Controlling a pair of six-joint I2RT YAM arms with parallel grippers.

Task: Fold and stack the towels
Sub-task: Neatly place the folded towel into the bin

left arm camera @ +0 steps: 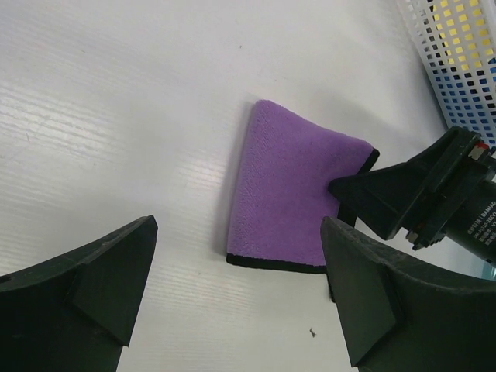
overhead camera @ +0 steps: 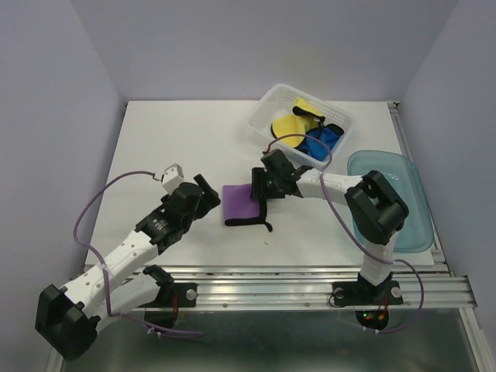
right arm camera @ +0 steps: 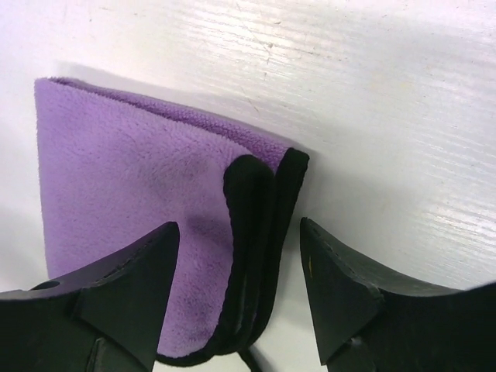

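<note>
A folded purple towel (overhead camera: 239, 203) with black edging lies flat on the white table, and it shows in the left wrist view (left arm camera: 291, 190) and the right wrist view (right arm camera: 132, 170). My right gripper (overhead camera: 261, 194) is open, and its fingers (right arm camera: 139, 271) straddle the towel's doubled black edge without closing on it (right arm camera: 239, 229). My left gripper (overhead camera: 211, 194) is open and empty just left of the towel (left arm camera: 237, 248). Yellow (overhead camera: 285, 125), bright blue (overhead camera: 319, 142) and black (overhead camera: 332, 129) towels lie in the white basket.
The white perforated basket (overhead camera: 266, 99) stands at the back right, and its wall shows in the left wrist view (left arm camera: 457, 70). A translucent blue-green tray (overhead camera: 415, 194) sits at the right edge. A loose black thread (overhead camera: 267, 225) trails from the towel's near corner.
</note>
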